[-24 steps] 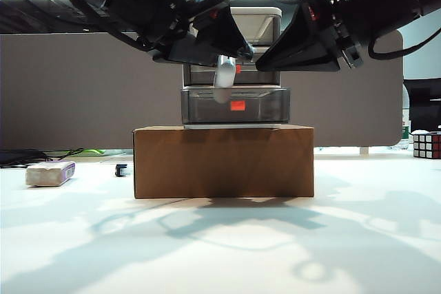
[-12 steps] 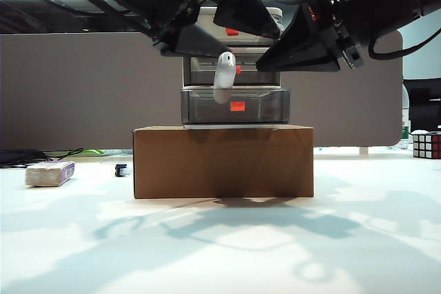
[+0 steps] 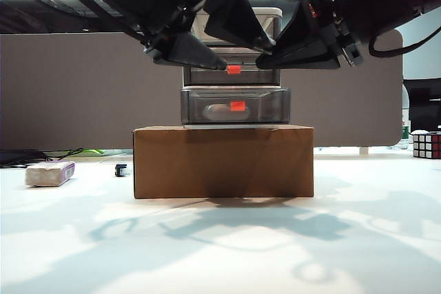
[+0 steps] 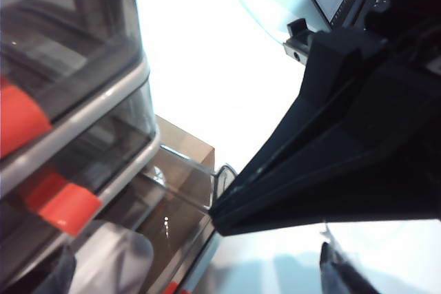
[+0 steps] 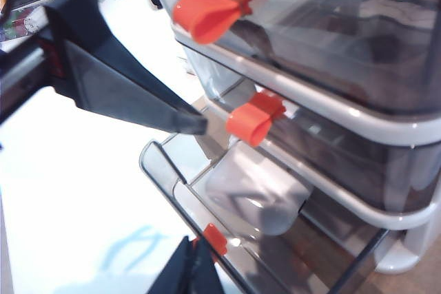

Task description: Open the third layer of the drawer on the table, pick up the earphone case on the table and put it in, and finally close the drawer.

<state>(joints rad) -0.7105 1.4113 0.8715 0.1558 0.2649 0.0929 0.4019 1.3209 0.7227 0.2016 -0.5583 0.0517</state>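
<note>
The drawer [image 3: 234,67] stands on a brown cardboard box. Its third layer [image 3: 265,105] is pulled out, red handle [image 5: 215,237] at the front. The white earphone case [image 3: 217,110] lies inside it, free of any finger; it also shows as the case [image 5: 255,194] and blurred as the case [image 4: 117,259]. My left gripper [image 3: 247,57] hangs open above the pulled-out layer, wide apart and empty in its own view too [image 4: 196,273]. My right gripper [image 5: 193,266] is shut, its tip beside the red handle, nothing visible between its fingers; it is to the right of the unit [image 3: 265,65].
The cardboard box [image 3: 224,162] sits mid-table. A greyish block with a purple end [image 3: 49,173] and a small black item [image 3: 121,169] lie at the left; a colour cube [image 3: 426,145] at the far right. A grey partition [image 3: 83,87] stands behind.
The earphone case left my left gripper and dropped into the pulled-out third layer. The left gripper's fingers spread wide. The right arm has not moved.
</note>
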